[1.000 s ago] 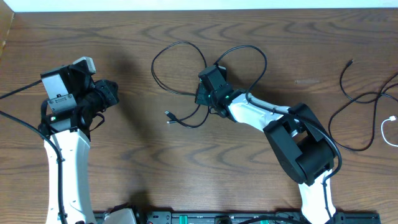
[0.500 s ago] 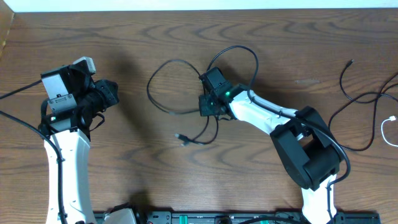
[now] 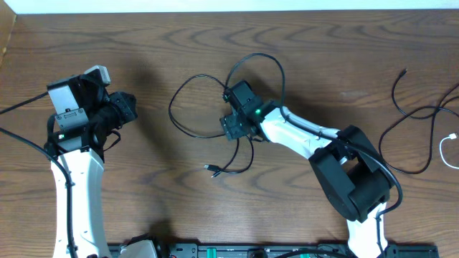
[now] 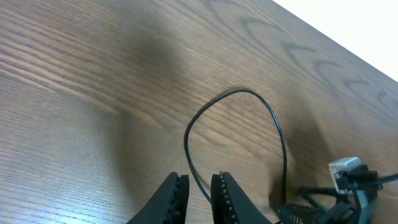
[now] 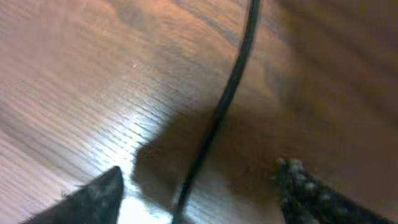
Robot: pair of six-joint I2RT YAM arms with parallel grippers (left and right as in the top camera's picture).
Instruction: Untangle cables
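Note:
Black cables (image 3: 172, 109) lie in crossing loops mid-table, with a small plug end (image 3: 211, 168) nearer the front. My right gripper (image 3: 233, 127) sits over the crossing, open. In the right wrist view its fingers stand wide apart around one black cable (image 5: 230, 93), which lies on the wood untouched between them (image 5: 199, 193). My left gripper (image 3: 128, 107) hangs at the left, apart from the loops. Its jaws (image 4: 200, 199) show only a narrow gap with nothing in it, and a cable loop (image 4: 249, 92) lies on the table beyond.
More black cable (image 3: 382, 147) and a thin white cord (image 3: 443, 154) lie at the right edge of the table. The right arm (image 3: 351, 172) reaches across the middle right. The table's far edge runs along the top.
My right gripper went from shut on the cable to open and let it go. The loops shifted left and the plug end slid toward the front. The left arm has not moved.

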